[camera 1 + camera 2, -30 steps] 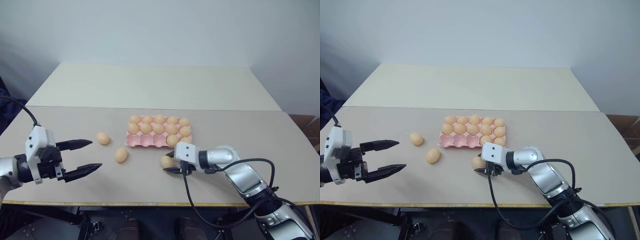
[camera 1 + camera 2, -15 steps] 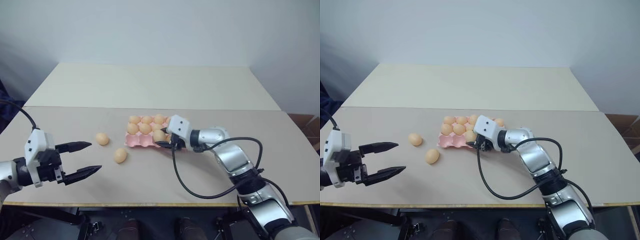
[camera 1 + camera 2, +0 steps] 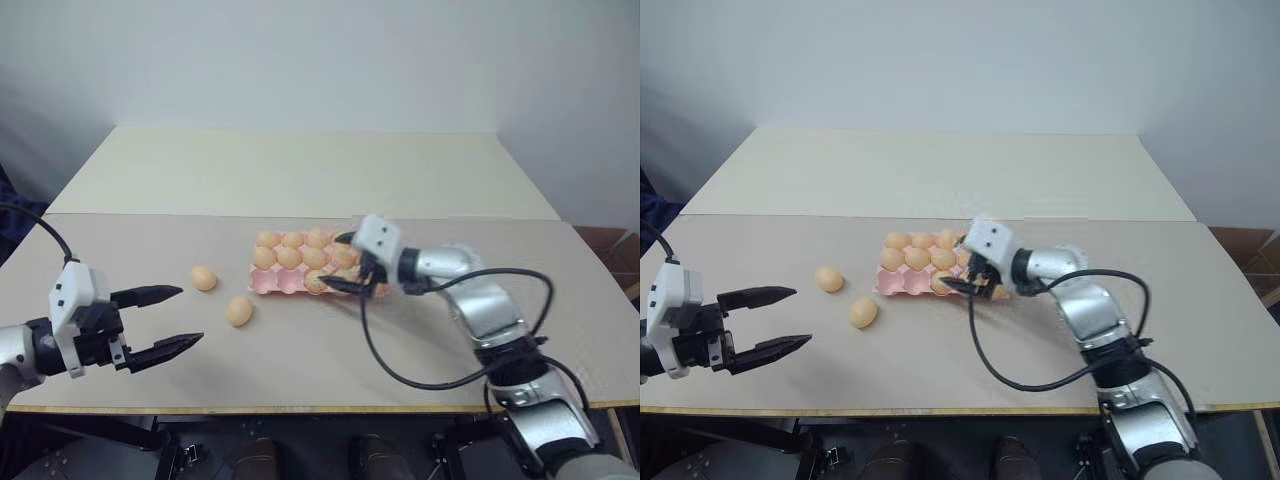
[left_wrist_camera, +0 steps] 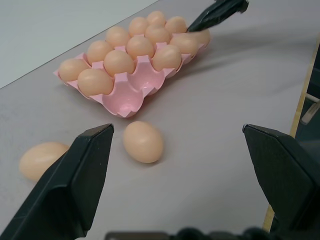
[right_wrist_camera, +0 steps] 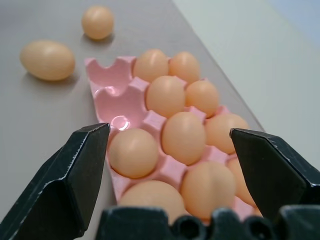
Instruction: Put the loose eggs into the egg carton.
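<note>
Two loose eggs (image 3: 238, 311) are left on the bench (image 3: 300, 350), nearest the left tool (image 3: 163, 322), spread wide and empty; the right tool (image 3: 343, 283), open and empty, is over the egg carton (image 3: 272, 284).

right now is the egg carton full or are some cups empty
Not full. The egg carton has two empty cups at its near-left end, and two loose eggs lie on the table.

Head pair looks down over table (image 3: 300, 350); wrist cameras sit low, seemingly close, sharing egg carton (image 5: 120, 107).
</note>
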